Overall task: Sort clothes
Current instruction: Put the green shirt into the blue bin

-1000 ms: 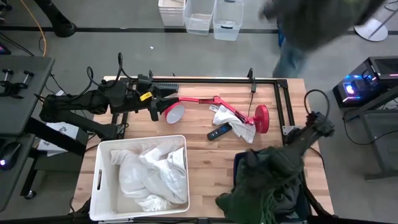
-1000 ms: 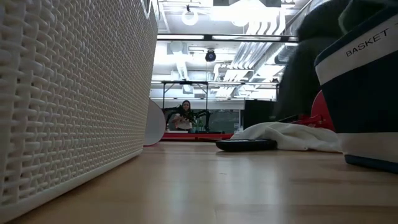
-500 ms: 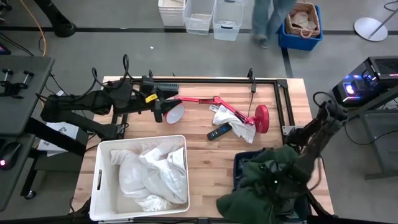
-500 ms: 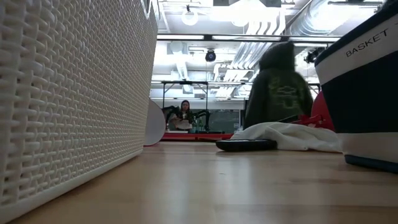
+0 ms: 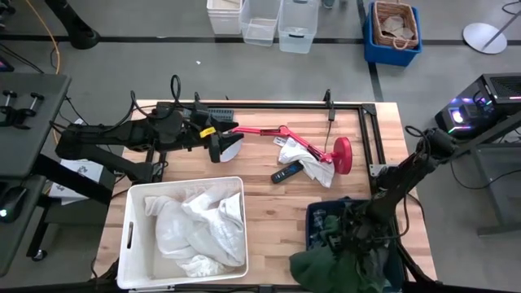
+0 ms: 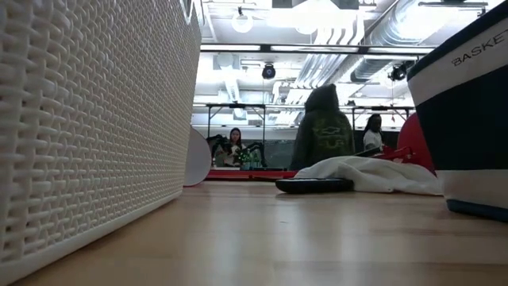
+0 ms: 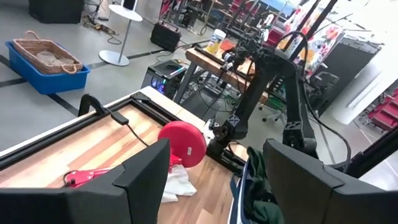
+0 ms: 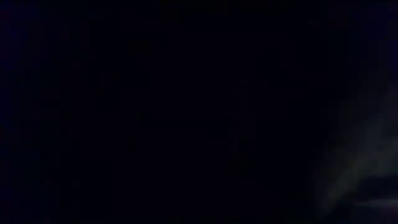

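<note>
The right wrist view is almost wholly black, and in the high view the right gripper (image 5: 346, 236) is sunk among the dark clothes (image 5: 342, 264) in the navy bin (image 5: 314, 213), so whether its fingers are open or closed cannot be told. The dark green garment spills over the bin's near edge and is cut off by the picture's bottom. In the low view the white bin (image 6: 87, 119) fills the left half and hides the table's left part.

The left gripper (image 5: 218, 145) hangs over the table's far left part, just beside the red lamp (image 5: 281, 134) head, its fingers (image 7: 140, 171) spread wide with nothing between them. A white cloth (image 5: 313, 167) lies under the lamp's arm, touching a black remote (image 5: 286, 172). White clothes (image 5: 195, 232) fill the white bin. Bare wood lies open between the two bins and along the table's near middle.

Half a second ago the right arm stood higher with the green garment bunched over the bin; it has since dropped lower into the pile. The person in a dark green hoodie (image 6: 321, 131) (seen from behind, in the low view) has moved leftward and farther off.
</note>
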You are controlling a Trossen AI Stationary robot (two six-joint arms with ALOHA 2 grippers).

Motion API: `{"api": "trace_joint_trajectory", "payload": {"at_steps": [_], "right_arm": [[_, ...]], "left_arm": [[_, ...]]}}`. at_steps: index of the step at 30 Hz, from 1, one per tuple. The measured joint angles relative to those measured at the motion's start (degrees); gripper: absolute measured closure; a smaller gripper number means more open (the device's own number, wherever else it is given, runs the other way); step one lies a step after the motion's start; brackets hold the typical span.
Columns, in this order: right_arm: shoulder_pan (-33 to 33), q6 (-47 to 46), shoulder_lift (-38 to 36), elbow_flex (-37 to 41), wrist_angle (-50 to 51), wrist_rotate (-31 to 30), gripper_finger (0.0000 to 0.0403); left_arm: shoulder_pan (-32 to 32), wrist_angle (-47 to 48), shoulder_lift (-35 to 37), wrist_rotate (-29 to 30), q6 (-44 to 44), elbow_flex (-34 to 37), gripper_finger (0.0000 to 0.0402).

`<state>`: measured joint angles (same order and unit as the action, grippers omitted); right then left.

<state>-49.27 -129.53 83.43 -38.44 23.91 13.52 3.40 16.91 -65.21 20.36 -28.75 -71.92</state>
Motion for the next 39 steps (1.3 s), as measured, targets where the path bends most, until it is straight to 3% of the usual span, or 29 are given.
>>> {"api": "trace_joint_trajectory", "payload": {"at_steps": [7, 18, 21, 23, 25, 27, 31, 35, 39], "right_arm": [[0.7, 2.5, -8.3, -5.9, 19.3, -11.5, 0.0403], [0.5, 6.3, -14.4, -30.0, 52.7, -14.2, 0.0403], [0.2, 7.8, -14.5, -37.3, 54.0, -24.5, 0.0403], [0.3, 12.3, -14.3, -40.6, 48.4, -36.4, 0.0403], [2.8, 19.3, -12.8, -42.0, 40.4, -43.7, 0.0403], [7.4, 27.7, -9.9, -42.2, 32.4, -43.0, 0.0403], [17.0, 40.8, 0.1, -42.1, 22.5, -33.1, 0.0403], [24.9, 48.1, 10.0, -42.1, 19.8, -21.4, 0.0403], [29.5, 53.8, 17.1, -42.0, 14.7, -15.4, 0.0403]], "left_arm": [[0.0, 0.0, -0.3, 0.3, 0.5, 0.0, 0.0156], [0.0, 0.0, -0.3, 0.4, 0.9, 0.0, 0.0156], [0.0, 0.0, -0.3, 0.4, 0.9, 0.0, 0.0156], [0.0, 0.0, -0.3, 0.4, 0.9, 0.0, 0.0156], [0.0, 0.0, -0.3, 0.4, 0.9, 0.0, 0.0156], [0.0, 0.0, -0.3, 0.4, 0.9, 0.0, 0.0156], [0.0, 0.0, -0.3, 0.4, 0.5, 0.0, 0.0156], [0.0, 0.0, -0.3, 0.4, -0.7, 0.0, 0.0156], [0.5, 0.0, -0.3, 0.2, -1.1, 0.0, 0.0156]]}}
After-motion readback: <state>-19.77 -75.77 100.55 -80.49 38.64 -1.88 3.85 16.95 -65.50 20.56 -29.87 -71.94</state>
